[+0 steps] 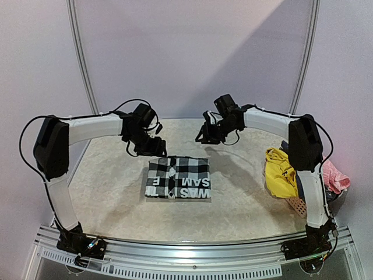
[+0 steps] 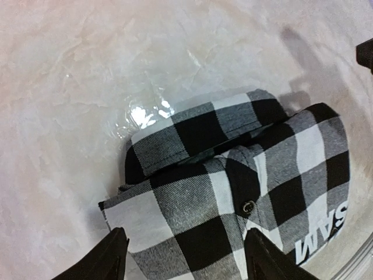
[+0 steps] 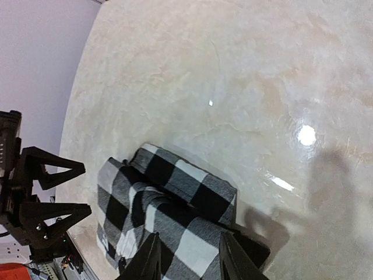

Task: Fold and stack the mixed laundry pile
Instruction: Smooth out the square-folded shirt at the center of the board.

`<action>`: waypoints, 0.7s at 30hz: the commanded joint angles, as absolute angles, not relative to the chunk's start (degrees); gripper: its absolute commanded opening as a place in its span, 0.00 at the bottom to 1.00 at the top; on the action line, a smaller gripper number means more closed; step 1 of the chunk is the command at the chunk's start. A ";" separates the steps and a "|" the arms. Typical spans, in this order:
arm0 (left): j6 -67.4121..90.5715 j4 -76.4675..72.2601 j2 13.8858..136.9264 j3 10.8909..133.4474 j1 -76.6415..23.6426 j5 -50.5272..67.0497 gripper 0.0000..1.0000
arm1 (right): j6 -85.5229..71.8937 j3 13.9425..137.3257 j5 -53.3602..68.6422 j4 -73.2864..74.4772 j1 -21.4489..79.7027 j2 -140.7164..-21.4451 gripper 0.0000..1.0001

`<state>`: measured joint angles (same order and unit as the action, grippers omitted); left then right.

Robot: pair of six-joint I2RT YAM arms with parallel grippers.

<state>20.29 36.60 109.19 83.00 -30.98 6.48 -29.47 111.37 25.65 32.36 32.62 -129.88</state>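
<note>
The black-and-white checked shirt (image 1: 178, 178) lies folded into a flat rectangle in the middle of the table, white letters along its near edge. My left gripper (image 1: 152, 149) hovers over its far left corner, open; in the left wrist view the fingers (image 2: 111, 256) straddle the cloth (image 2: 233, 175) without holding it. My right gripper (image 1: 204, 137) hangs above and behind the far right corner, open with a narrower gap; the shirt (image 3: 175, 198) shows below between its fingertips (image 3: 145, 259). A yellow garment (image 1: 280, 172) and a pink one (image 1: 337, 176) are heaped at the right.
A salmon perforated basket (image 1: 297, 205) sits under the yellow and pink garments by the right arm's base. The marbled table top (image 1: 111, 186) ends in a metal rail at the near edge. The left gripper (image 3: 41, 201) shows at the left of the right wrist view.
</note>
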 commanded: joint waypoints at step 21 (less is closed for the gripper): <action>24.85 35.15 103.38 73.39 -40.14 6.62 0.67 | -33.60 89.25 21.55 30.54 39.12 -117.54 0.29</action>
